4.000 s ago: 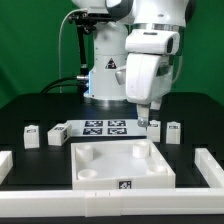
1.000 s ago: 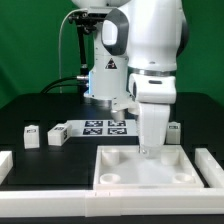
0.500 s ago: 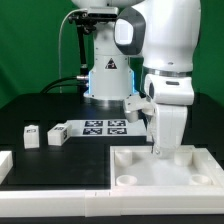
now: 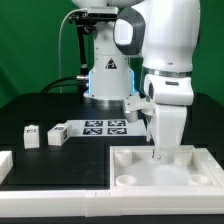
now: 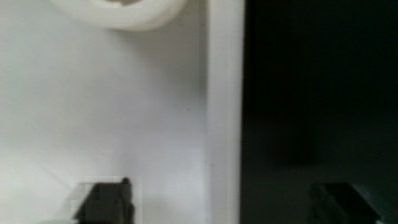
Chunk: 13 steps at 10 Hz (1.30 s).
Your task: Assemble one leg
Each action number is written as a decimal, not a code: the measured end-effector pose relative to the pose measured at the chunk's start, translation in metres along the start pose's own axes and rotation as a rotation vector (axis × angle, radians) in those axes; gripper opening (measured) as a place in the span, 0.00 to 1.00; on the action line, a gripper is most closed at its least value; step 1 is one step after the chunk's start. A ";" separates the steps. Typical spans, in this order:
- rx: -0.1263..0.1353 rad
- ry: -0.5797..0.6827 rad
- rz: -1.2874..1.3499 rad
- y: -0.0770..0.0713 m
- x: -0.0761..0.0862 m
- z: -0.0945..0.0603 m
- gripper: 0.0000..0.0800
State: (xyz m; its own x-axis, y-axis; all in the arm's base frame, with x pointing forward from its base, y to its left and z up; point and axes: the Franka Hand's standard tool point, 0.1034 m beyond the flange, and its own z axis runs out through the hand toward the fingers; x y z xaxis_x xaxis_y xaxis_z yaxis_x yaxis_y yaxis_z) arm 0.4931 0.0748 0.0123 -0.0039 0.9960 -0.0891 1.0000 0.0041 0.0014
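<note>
A white robot arm (image 4: pixel 165 70) is reaching down over a black table (image 4: pixel 40 110). Its gripper (image 4: pixel 157 152) is hanging at the back wall of a large white square tabletop (image 4: pixel 160 184), which is lying like a shallow tray at the exterior view's right, close to the near edge of the table.

In the wrist view, the gripper (image 5: pixel 221 203) is showing two dark fingertips (image 5: pixel 103 200), set wide apart. One is sitting over the pale inside of the tabletop (image 5: pixel 107 110) and the other over the dark table (image 5: pixel 320 100) outside it. The tabletop's raised rim is running between them, and neither fingertip is touching it, so the jaws are standing wide and holding nothing. A round corner hole (image 5: pixel 125 8) in the tabletop is showing further along the rim.

Two of the small white posts for the task are sitting well away from the gripper. A leg (image 4: pixel 32 136) is resting on the table at the exterior view's left, and a second leg (image 4: pixel 56 133) is resting just beside it, nearer the middle. Each is showing a black-and-white tag. Neither is touching the tabletop.

The marker board (image 4: pixel 105 127) is lying flat between the second leg and the arm, in front of the arm's base (image 4: pixel 105 75). A white bar (image 4: pixel 50 200) is running along the table's near edge at the exterior view's left.
</note>
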 end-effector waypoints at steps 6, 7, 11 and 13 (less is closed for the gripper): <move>0.000 0.000 0.000 0.000 0.000 0.000 0.81; 0.000 0.001 0.002 0.000 0.000 0.000 0.81; -0.031 0.015 0.183 -0.022 0.002 -0.023 0.81; -0.029 0.016 0.219 -0.025 0.005 -0.024 0.81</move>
State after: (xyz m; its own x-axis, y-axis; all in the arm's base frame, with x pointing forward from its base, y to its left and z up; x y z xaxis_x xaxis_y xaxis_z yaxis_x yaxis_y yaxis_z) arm 0.4685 0.0818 0.0354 0.2136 0.9746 -0.0677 0.9764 -0.2107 0.0472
